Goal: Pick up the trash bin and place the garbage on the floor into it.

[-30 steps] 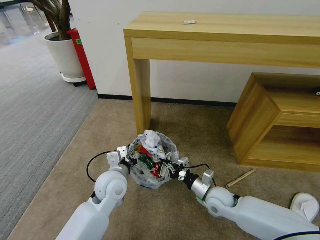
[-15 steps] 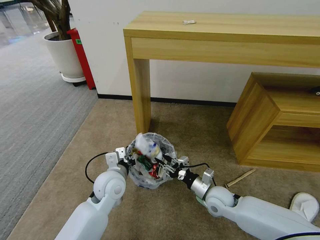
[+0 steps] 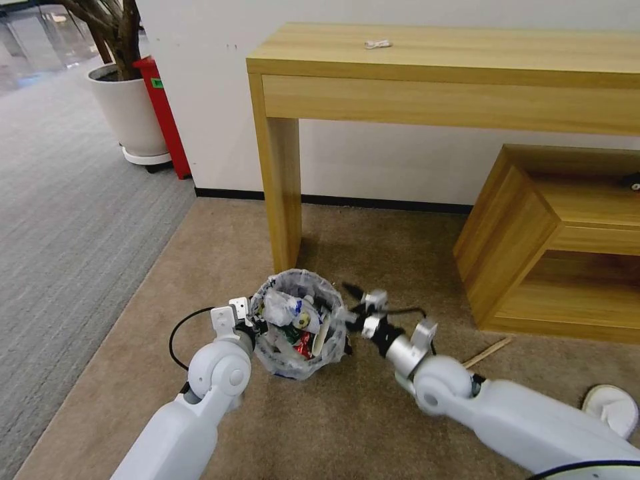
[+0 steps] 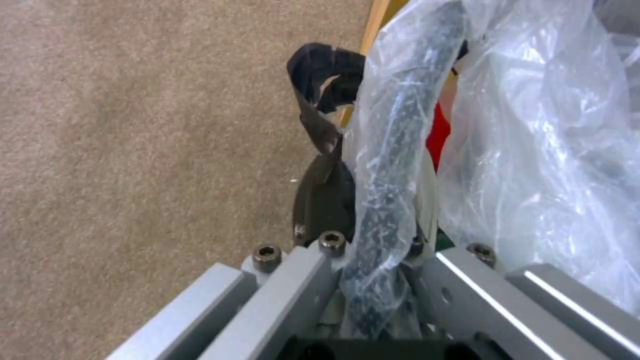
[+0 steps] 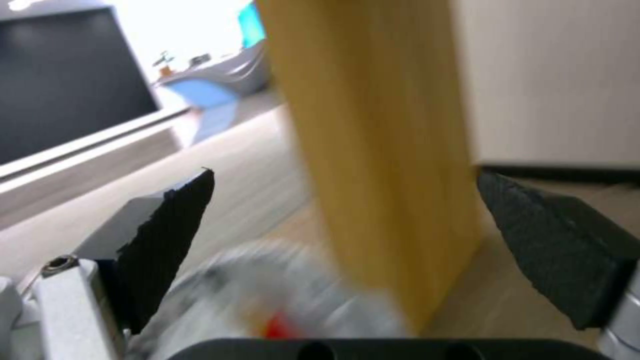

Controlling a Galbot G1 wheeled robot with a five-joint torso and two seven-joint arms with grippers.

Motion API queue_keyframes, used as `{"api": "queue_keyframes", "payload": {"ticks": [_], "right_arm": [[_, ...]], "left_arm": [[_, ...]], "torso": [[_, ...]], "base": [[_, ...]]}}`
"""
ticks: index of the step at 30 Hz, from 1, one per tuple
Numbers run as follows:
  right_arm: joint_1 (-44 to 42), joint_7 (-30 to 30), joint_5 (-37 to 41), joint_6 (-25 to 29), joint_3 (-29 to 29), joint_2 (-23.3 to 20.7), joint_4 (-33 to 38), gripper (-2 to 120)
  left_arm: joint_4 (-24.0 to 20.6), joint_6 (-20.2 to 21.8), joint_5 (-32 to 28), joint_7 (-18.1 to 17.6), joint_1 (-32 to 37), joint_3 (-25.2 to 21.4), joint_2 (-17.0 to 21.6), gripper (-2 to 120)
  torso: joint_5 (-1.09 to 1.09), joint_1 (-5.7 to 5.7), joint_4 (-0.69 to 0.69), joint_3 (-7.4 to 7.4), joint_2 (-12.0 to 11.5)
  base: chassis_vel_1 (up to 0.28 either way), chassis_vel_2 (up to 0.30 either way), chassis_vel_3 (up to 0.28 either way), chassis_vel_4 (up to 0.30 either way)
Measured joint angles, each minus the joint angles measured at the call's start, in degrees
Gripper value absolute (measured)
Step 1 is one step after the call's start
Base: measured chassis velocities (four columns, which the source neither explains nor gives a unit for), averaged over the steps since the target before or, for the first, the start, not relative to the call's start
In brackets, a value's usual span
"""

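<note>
The trash bin [image 3: 298,323] stands on the beige floor [image 3: 347,427] just in front of the wooden worktop's leg [image 3: 283,193]. It is lined with a crinkled clear bag and filled with garbage [image 3: 293,320]: white scraps, something red and something green. No writing on any of it can be read. At the bin's nine o'clock the left gripper [image 3: 257,319] has its fingers clenched on the rim, and the left wrist view shows the bagged rim [image 4: 393,165] running between them. At the bin's three o'clock the right gripper [image 3: 347,303] hangs just beside the rim, its fingers [image 5: 170,235] spread wide and holding nothing. Farther out, at four o'clock, a wooden stick [image 3: 487,352] lies on the carpet, with a white slipper [image 3: 610,408] beyond it.
</note>
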Motion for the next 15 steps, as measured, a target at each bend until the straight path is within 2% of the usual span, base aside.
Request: {"api": "queue_keyframes", "payload": {"ticks": [4, 5, 8, 10, 11, 15], "right_arm": [[-2.7, 3.3, -0.7, -0.4, 6.3, -2.7, 0.2, 100], [-2.7, 3.3, -0.7, -0.4, 6.3, -2.7, 0.2, 100], [-7.9, 6.6, -2.4, -0.7, 12.9, -4.3, -0.9, 100], [-8.7, 7.5, -2.6, -1.0, 14.0, -4.4, -1.4, 100], [-10.5, 9.3, -2.7, -1.8, 16.2, -4.3, -2.2, 100], [-13.9, 13.2, -2.7, -3.1, 20.8, -3.4, -3.6, 100]], "left_arm": [[-0.1, 0.0, 0.0, 0.1, 0.2, -0.5, 0.5, 0], [-0.1, 0.0, 0.0, 0.1, 0.2, -0.5, 0.5, 0], [-0.6, 0.0, 0.0, 0.1, 0.7, -1.4, 0.9, 0], [-0.8, 0.0, 0.0, 0.1, 1.0, -1.7, 1.0, 0], [-1.3, -0.1, 0.0, 0.1, 1.5, -2.1, 1.2, 0], [-1.4, -0.1, 0.0, -0.1, 1.6, -2.3, 1.2, 0]], "torso": [[0.00, 0.00, -0.02, 0.00, 0.0], [0.00, 0.00, -0.02, 0.00, 0.0], [-0.01, 0.00, -0.05, 0.00, 0.0], [0.00, 0.00, -0.05, 0.00, 0.0], [0.01, 0.00, 0.01, 0.00, 0.0], [0.00, 0.00, 0.01, 0.00, 0.0]], "base": [[0.000, 0.000, 0.000, 0.000], [0.000, 0.000, 0.000, 0.000], [0.000, 0.000, 0.000, 0.000], [0.000, 0.000, 0.000, 0.000], [0.000, 0.000, 0.000, 0.000], [0.000, 0.000, 0.000, 0.000]]}}
